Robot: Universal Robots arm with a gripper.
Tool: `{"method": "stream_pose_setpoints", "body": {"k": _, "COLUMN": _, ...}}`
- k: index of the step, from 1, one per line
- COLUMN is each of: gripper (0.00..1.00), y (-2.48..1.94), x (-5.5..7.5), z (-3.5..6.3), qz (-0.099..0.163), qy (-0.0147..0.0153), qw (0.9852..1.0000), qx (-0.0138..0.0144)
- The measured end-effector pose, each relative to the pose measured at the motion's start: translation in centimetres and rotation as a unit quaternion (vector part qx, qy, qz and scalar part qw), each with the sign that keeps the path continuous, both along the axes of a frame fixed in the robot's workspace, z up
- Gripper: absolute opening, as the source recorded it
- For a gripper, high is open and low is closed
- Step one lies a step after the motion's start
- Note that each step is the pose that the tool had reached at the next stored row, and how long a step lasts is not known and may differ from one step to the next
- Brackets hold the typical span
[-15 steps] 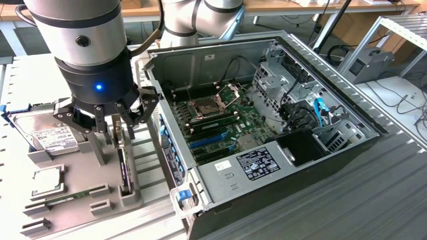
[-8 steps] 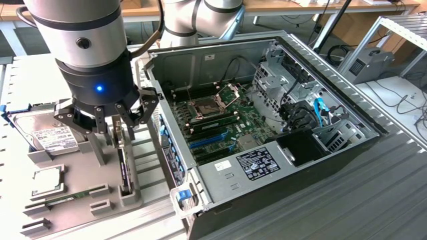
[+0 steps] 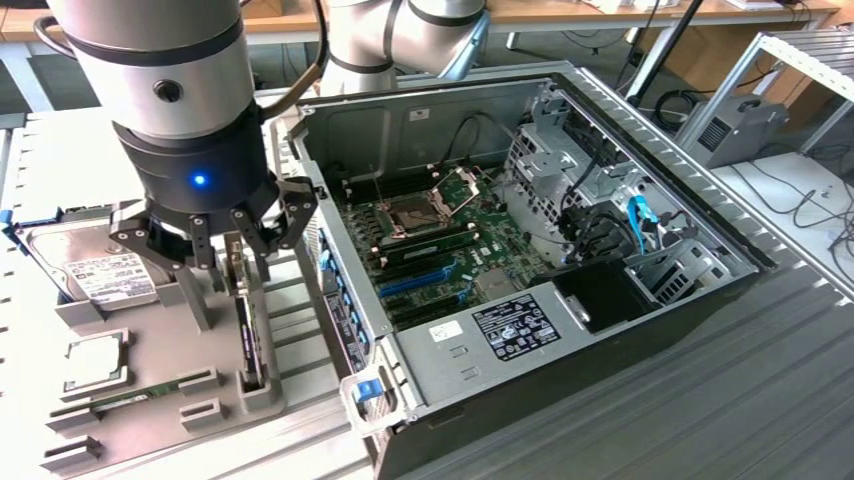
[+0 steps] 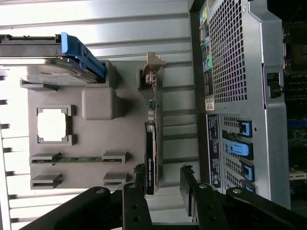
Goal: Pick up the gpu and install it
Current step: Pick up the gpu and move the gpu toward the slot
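Hovering over the gpu [image 3: 247,345], nothing held
My end effector [image 3: 220,245] is part open and empty; the gpu stands on edge in the grey tray [image 3: 160,340] just below, its long axis passing between my fingers [image 4: 138,191]

gpu [image 3: 248,340] upright in tray [image 3: 160,400], claw [image 3: 230,262] above it, computer case [image 3: 400,130] on the exterior view's right

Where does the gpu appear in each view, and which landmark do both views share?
Exterior view: the gpu stands on edge in the grey holder, at the exterior view's left of the computer case.
Wrist view: the gpu stands on edge between the square chip and the computer case.
Shared landmark: the square chip.
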State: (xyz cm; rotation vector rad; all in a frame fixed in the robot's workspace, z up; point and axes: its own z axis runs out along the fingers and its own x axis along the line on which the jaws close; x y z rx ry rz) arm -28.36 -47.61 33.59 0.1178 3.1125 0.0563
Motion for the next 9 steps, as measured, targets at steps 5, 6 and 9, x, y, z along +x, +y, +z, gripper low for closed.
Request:
{"method": "stream_pose_setpoints", "body": {"k": 5, "gripper": 0.42, "y": 0.00, "x": 0.00, "z": -0.15, "qz": 0.000, "qy": 0.0000, "qw": 1.0000, "qx": 0.0000}}
{"method": "stream_pose_setpoints", "body": {"k": 6, "gripper": 0.42, "y": 0.00, "x": 0.00, "z": -0.18, "qz": 0.000, "qy": 0.0000, "qw": 1.0000, "qx": 0.0000}}
{"method": "stream_pose_setpoints", "body": {"k": 9, "gripper": 0.42, "y": 0.00, "x": 0.00, "z": -0.26, "qz": 0.000, "qy": 0.0000, "qw": 1.0000, "qx": 0.0000}}
